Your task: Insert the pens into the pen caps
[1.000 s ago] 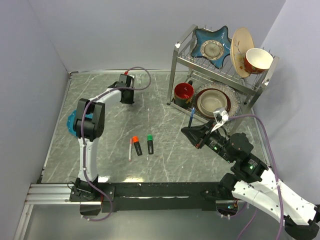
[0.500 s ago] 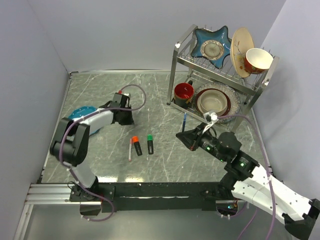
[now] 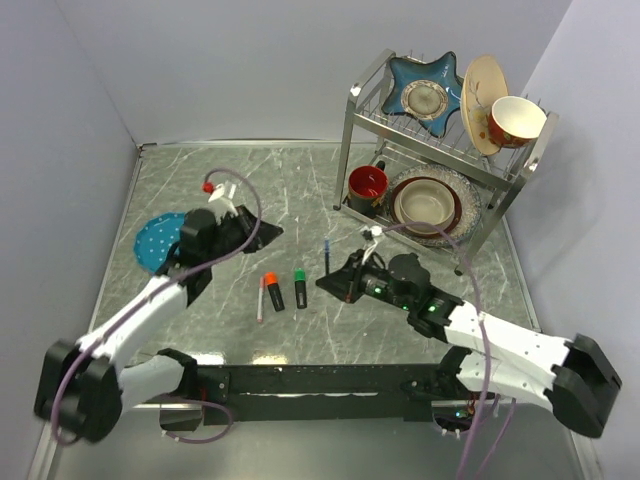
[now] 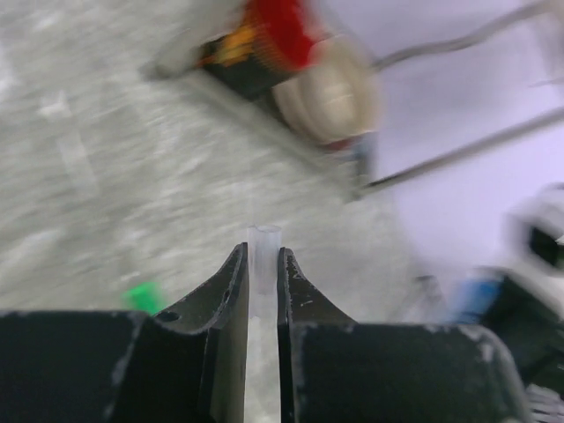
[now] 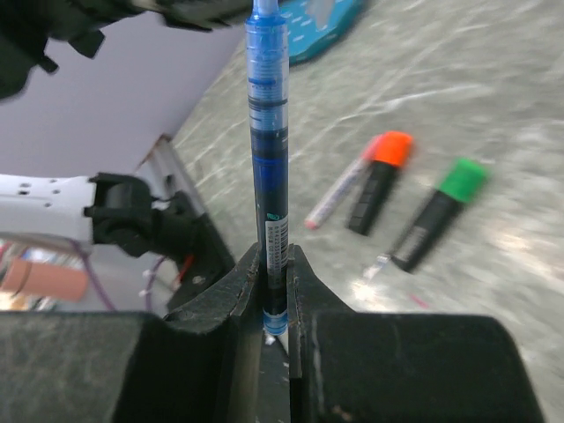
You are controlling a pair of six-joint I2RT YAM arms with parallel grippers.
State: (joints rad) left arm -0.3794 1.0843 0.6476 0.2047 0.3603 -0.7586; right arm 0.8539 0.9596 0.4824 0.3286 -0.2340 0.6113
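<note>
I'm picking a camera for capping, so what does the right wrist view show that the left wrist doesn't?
Only the right wrist view: the right gripper shut on the upright blue pen, with the orange-tipped marker and thin white pen lying beyond. Only the left wrist view: the left gripper shut on a small clear cap, plus a blurred red mug. Both: the grey table and the green-tipped marker, a mere blur on the left.

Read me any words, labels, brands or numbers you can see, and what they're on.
Blue pen in the right gripper: small printed label on the barrel, too small to read.
Clear cap in the left gripper: no text seen.
Orange-tipped marker, green-tipped marker: nothing legible.
</note>
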